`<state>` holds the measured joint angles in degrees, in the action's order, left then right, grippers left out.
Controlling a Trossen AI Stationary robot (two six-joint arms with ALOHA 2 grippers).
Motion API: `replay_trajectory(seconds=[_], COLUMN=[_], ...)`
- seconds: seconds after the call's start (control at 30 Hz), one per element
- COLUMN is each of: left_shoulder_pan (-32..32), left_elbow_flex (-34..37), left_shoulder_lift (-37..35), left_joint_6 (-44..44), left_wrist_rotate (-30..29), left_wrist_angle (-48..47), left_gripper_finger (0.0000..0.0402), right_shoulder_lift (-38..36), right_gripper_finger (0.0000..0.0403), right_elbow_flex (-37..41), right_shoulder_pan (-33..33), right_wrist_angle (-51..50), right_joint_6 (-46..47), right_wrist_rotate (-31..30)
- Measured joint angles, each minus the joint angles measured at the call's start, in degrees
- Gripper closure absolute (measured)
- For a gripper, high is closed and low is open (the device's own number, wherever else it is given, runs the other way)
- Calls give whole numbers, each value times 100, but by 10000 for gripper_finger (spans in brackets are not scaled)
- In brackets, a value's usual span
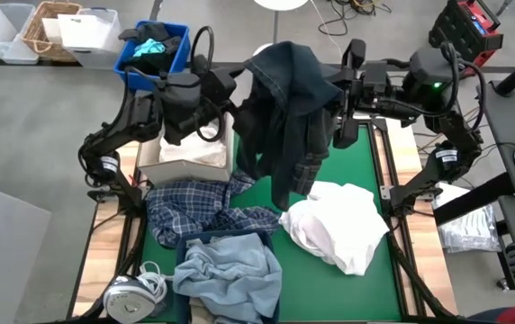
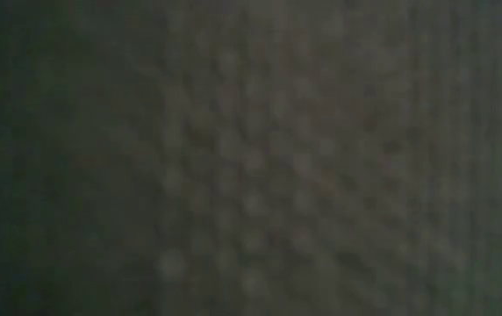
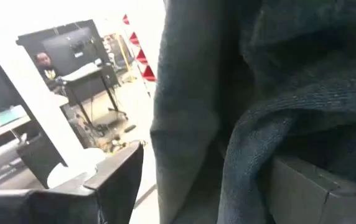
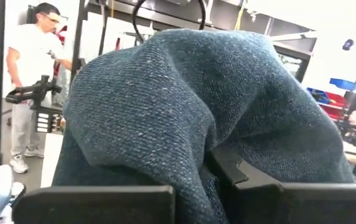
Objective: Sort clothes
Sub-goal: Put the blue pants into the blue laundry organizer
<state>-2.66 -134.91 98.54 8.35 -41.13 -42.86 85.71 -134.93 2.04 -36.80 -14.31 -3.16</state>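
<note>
Both arms are raised and reach inward toward each other at the far end of the surface. The left pincer and the right pincer sit level, well apart, the right one clamped on dark cloth draped over its fingers, the left one open at the cloth.
</note>
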Motion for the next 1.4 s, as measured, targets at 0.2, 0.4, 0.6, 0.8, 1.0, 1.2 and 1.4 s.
replay_trajectory(seconds=[0.2, 0.4, 0.6, 0.8, 1.0, 1.2, 1.4], left_shoulder_pan=[-151, -395, -551, -637, -650, -613, -559], left_elbow_flex=[-4, -4, -4, -7, -7, -7, -4], left_shoulder_lift=[-2, -4, -17, 4, 146, 236, 262], left_joint_6=[622, 1234, 1319, 1325, 1305, 1196, 1191], left_wrist_rotate=[249, 1510, 1738, 3216, 3704, 4766, 4833], left_wrist_angle=[388, 514, 649, 844, 1083, 1135, 1115], left_gripper_finger=[125, 125, 125, 125, 125, 125, 144], right_shoulder_lift=[0, -9, -73, -189, -197, -203, -203], right_gripper_finger=[378, 378, 378, 378, 378, 378, 378], right_elbow_flex=[0, -2, -2, -8, -11, -11, -11], right_shoulder_pan=[-2, -2, -2, 1, 37, 31, 35], right_wrist_angle=[11, -44, -67, -121, -170, -232, -231], right_joint_6=[-78, -34, 292, 384, 579, 695, 696], right_wrist_rotate=[391, 669, 940, 1323, 1886, 1951, 1900])
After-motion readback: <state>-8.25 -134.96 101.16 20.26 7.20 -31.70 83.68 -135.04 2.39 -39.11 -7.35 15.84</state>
